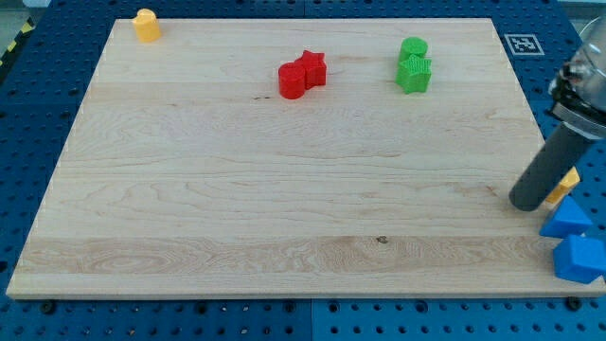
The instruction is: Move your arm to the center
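Tip at the board's right edge; centre of board is the target.
Your tip (525,203) is a bare, stiff rod with no hand to open or pinch; nothing needs holding, so slide it left across the smooth wooden board (237,189), below the red blocks (302,75).

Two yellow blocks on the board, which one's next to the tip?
The yellow block at the view's right edge, partly hidden behind the rod, right beside my tip. The other yellow block sits far off in the view's top-left corner.

Bright even overhead light, soft short shadows, sharp pic, no glare
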